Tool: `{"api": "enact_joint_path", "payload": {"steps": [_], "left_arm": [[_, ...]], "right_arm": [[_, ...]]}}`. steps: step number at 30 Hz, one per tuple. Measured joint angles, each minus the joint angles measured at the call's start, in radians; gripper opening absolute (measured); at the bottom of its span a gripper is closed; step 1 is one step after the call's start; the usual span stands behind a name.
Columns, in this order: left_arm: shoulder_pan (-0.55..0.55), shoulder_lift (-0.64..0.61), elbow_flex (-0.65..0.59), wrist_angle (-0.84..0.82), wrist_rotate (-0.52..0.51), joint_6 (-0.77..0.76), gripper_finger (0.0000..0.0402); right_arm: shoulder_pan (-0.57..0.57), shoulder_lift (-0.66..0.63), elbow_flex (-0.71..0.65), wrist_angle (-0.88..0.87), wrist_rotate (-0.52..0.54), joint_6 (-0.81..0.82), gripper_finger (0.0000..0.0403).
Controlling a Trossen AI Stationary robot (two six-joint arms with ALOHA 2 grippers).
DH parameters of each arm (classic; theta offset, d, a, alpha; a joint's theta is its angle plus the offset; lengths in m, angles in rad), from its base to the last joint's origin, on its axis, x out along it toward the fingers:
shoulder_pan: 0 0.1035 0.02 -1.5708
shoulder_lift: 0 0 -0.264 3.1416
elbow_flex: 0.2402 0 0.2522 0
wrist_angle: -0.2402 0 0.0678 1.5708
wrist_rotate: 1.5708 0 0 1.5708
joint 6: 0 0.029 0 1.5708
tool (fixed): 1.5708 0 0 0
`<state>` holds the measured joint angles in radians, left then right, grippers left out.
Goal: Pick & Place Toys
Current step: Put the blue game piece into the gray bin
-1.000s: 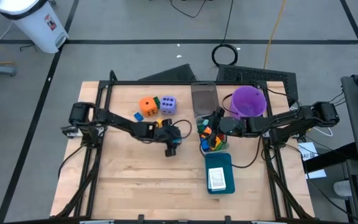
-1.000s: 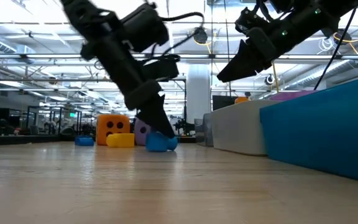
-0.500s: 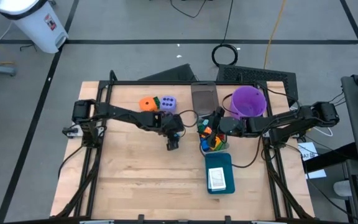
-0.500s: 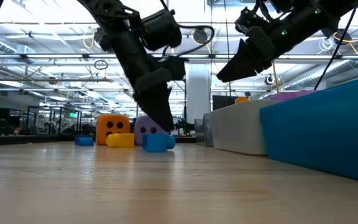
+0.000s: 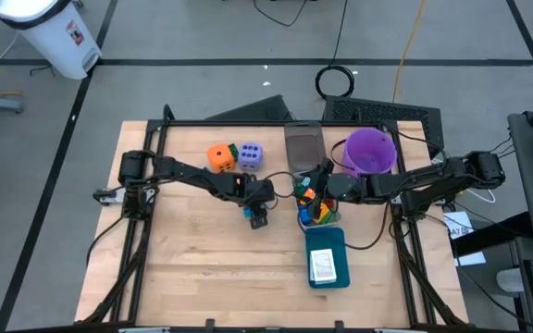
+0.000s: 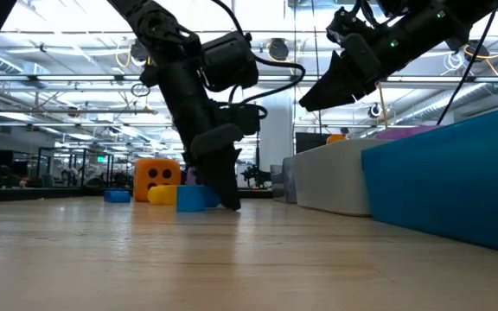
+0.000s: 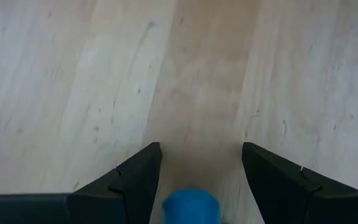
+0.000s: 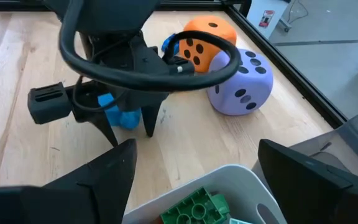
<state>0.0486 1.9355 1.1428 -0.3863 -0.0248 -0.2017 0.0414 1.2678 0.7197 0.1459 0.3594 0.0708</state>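
Note:
A small blue block (image 7: pixel 190 205) lies on the wooden table near its middle. My left gripper (image 7: pixel 201 146) slants steeply down over it, open, one finger on either side and the tips (image 8: pixel 149 132) at the table. In the low view the blue block (image 6: pixel 193 197) sits just left of the fingertips (image 6: pixel 230 199). An orange die (image 5: pixel 218 155) and a lavender die (image 5: pixel 250 154) rest on the table farther back. My right gripper (image 5: pixel 320 176) hangs open above a white bin (image 8: pixel 241 177) of toys. My left gripper stands astride the blue block (image 8: pixel 120 112), coming from above and from the table's left. The gap between its fingers is wider than the block, which rests on the table. Whether a finger touches it I cannot tell.
A purple bucket (image 5: pixel 370 151) and a grey container (image 5: pixel 303 143) stand at the back right. A teal tray (image 5: pixel 327 257) with a white card lies near the front right. Small blue and yellow blocks (image 6: pixel 158 195) lie by the orange die. Bare wood spreads at the near left.
My left gripper has gone a little toward the table's right edge and tipped more steeply down, its finger gap unchanged. The blue block, first under the fingertips, now lies on the table a little to their left. My right arm has kept still.

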Motion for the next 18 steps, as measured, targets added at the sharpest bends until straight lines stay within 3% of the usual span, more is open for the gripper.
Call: {"api": "enact_joint_path", "payload": {"steps": [18], "left_arm": [[-0.003, -0.030, 0.080, -0.358, -0.035, 0.001, 0.0234]], "right_arm": [[0.000, 0.001, 0.000, -0.001, 0.001, 0.002, 0.0309]]}}
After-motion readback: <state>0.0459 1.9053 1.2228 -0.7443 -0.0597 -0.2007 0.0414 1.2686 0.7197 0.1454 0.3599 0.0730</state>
